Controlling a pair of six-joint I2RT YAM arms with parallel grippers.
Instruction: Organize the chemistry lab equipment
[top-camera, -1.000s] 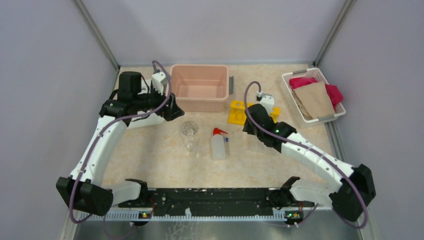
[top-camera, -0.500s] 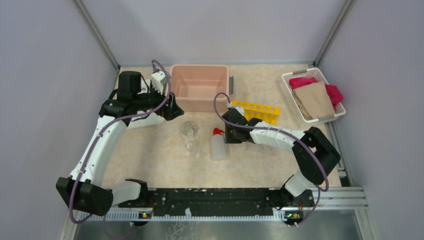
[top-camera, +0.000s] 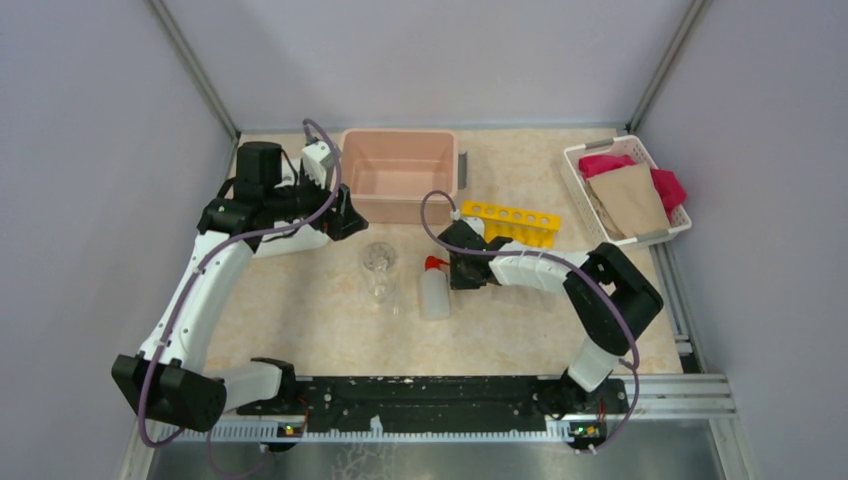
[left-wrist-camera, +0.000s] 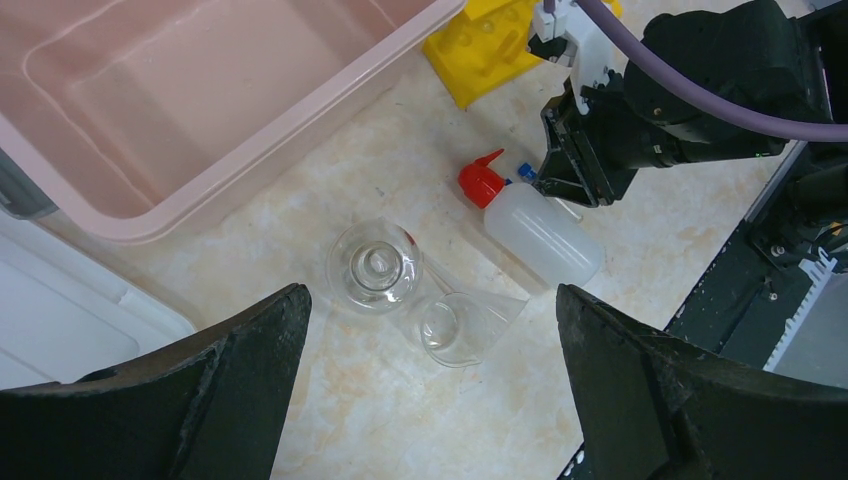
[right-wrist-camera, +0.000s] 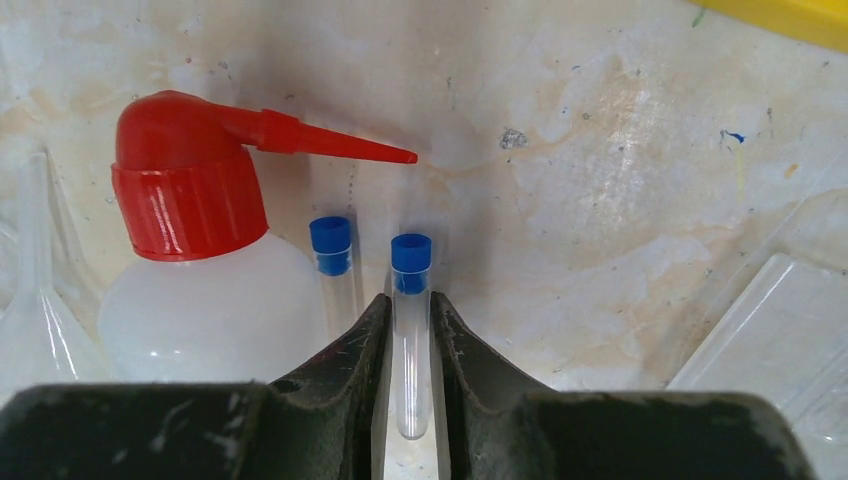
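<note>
1. Two arms over the table. The left gripper hangs wide open with nothing in it, above the flask and just in front of the pink bin.
2. The right gripper is low at mid-table, its fingers pressed in on both sides of one blue-capped tube, which lies flat on the table with its cap pointing away from the wrist.
3. A second blue-capped tube lies parallel, just beside the first, against the squeeze bottle.
4. The squeeze bottle lies on its side, red nozzle towards the far edge.
5. The flask stands upright left of the bottle; a clear glass vessel lies tipped over, touching it.
6. The yellow rack sits beyond the right gripper, near the bin; its holes look unfilled.
7. A white basket of cloths sits at the far right corner.
</note>
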